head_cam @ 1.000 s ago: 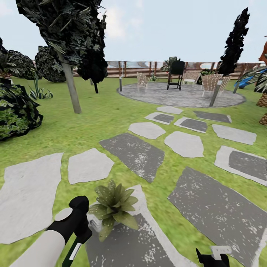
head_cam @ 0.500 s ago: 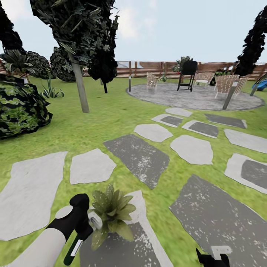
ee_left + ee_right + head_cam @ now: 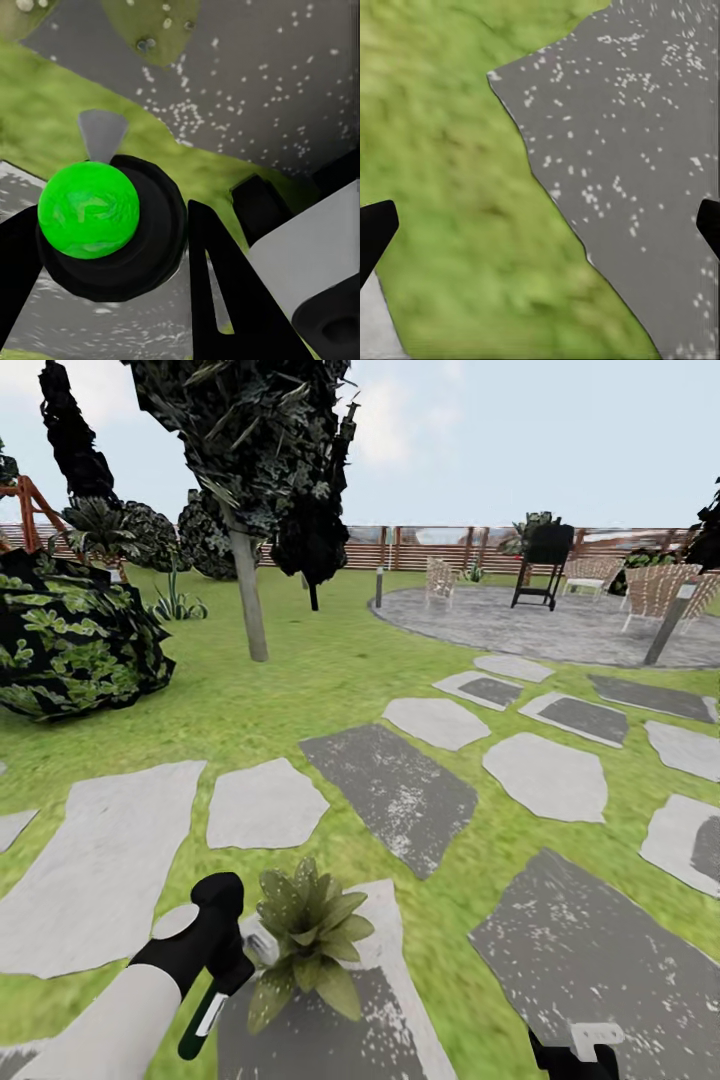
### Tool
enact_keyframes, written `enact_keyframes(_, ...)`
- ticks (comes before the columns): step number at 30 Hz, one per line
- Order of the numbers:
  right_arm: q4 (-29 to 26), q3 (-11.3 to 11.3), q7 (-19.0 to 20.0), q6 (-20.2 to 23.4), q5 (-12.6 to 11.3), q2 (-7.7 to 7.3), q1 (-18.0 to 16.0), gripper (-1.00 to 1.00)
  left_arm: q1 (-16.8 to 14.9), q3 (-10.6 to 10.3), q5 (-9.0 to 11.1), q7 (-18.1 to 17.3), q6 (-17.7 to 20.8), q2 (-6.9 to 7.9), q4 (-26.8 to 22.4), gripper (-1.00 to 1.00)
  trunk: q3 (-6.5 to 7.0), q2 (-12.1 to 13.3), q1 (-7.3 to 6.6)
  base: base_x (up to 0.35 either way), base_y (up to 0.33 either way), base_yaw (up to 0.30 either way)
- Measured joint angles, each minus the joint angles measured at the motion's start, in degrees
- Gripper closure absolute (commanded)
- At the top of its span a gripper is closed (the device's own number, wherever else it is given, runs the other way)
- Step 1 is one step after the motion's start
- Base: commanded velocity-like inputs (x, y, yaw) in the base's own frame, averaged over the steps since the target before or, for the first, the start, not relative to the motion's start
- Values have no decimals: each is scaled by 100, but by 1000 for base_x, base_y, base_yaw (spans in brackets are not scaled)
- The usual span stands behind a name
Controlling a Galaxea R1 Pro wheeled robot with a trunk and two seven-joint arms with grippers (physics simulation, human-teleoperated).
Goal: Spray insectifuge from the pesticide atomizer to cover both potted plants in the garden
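Even, bright daylight fills the head view, with a pale hazy sky [image 3: 520, 440] washing toward white at 12 o'clock. No hard shadows fall on the lawn [image 3: 300, 690]; the light looks flat and sourceless. The tree crown [image 3: 250, 440] and shrub [image 3: 70, 630] render very dark, their leaves coarse and noisy. Wide-angle stretch smears the stepping stones [image 3: 600, 970] toward 4 and 8 o'clock. Both wrist views are soft: grass [image 3: 457, 187] blurs into blotches, and the green ball [image 3: 88, 210] glows saturated, without glare.
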Motion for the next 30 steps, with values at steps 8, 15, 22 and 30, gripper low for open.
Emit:
enact_keyframes(8, 0, 0, -1, 0, 0, 0, 0, -100, -531, -28, 17, -14, -6, -85, 88, 100, 0, 0, -2, -17, -3, 6)
enact_keyframes(15, 1, 2, -1, 0, -1, 7, 0, -100, -573, -49, 12, -12, -21, -132, 322, 100, 0, 0, -2, 0, 0, 230)
enact_keyframes(22, 1, 2, -3, 0, -1, 8, 0, -100, -574, -151, -4, -500, -58, -135, 392, 100, 0, 0, -2, 0, 0, 276)
enact_keyframes(30, -1, 2, 0, 0, 0, 5, 0, -100, -576, -476, -2, -619, -34, -129, 386, 100, 0, 0, -5, 150, -115, 55)
